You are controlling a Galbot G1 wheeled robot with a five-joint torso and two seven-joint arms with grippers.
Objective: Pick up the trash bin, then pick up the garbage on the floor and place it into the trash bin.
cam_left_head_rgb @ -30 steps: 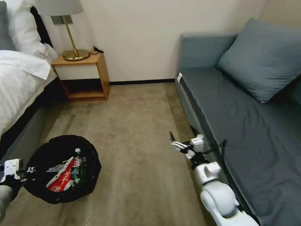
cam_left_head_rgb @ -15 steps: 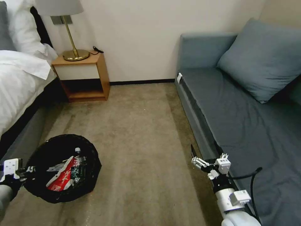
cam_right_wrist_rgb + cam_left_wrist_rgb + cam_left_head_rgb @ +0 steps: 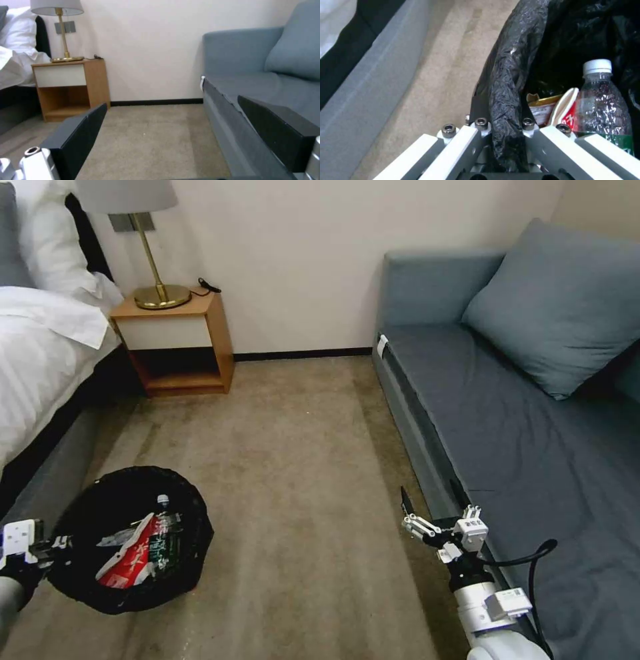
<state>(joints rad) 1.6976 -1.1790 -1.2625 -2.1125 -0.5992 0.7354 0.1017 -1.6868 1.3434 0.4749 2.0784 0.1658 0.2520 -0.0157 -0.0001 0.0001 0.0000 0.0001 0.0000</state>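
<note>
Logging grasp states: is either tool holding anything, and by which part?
The left tool pinches the trash bin by its bag-covered rim. The right tool is open by the sofa, holding nothing.

The trash bin (image 3: 127,540) hung above the carpet near the bed's side, round, its crinkled black liner folded over the rim (image 3: 506,82). Inside lay the garbage: a clear plastic bottle (image 3: 162,533) with a white cap and green label, leaning against a red-and-white crumpled packet (image 3: 125,563). From close by, a gold-edged wrapper (image 3: 541,107) showed wedged between the packet and the liner.
</note>
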